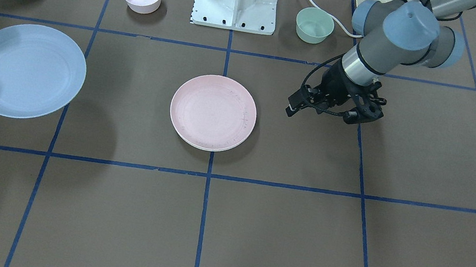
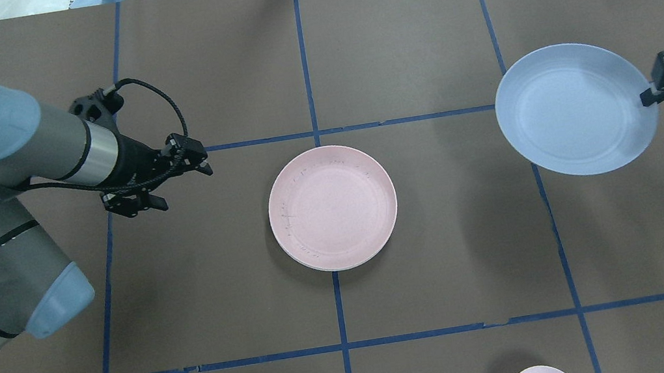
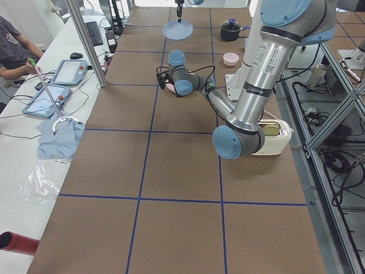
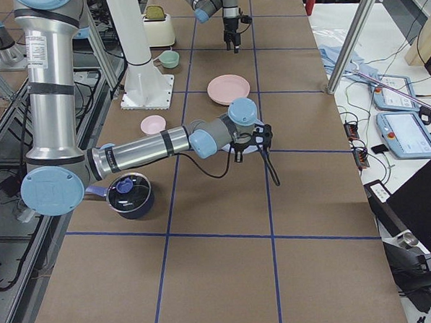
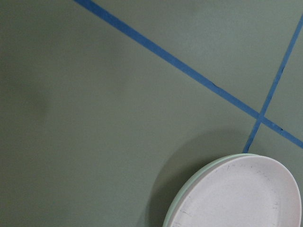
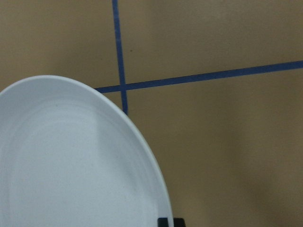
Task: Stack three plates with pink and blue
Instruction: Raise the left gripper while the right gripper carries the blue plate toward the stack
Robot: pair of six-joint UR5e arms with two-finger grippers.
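We are seeing the pink plate (image 2: 332, 207) sitting mid-frame, nested on the cream-green plate (image 5: 188, 183). The blue plate (image 2: 577, 108) is hanging at right above the table, the right gripper (image 2: 649, 97) clamping its rim. The left gripper (image 2: 183, 182) is hovering at left, jaws apart.

The right gripper (image 2: 649, 97) pinches the blue plate (image 2: 574, 111) by its rim; the pink plate (image 2: 332, 207) lies centred, the left gripper (image 2: 179, 183) clear of it, jaws apart

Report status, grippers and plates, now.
Left gripper: jaws open, beside pink plate. Right gripper: jaws shut on light blue plate, held off table. Pink plate on cream-green plate, centre. Nothing between them.
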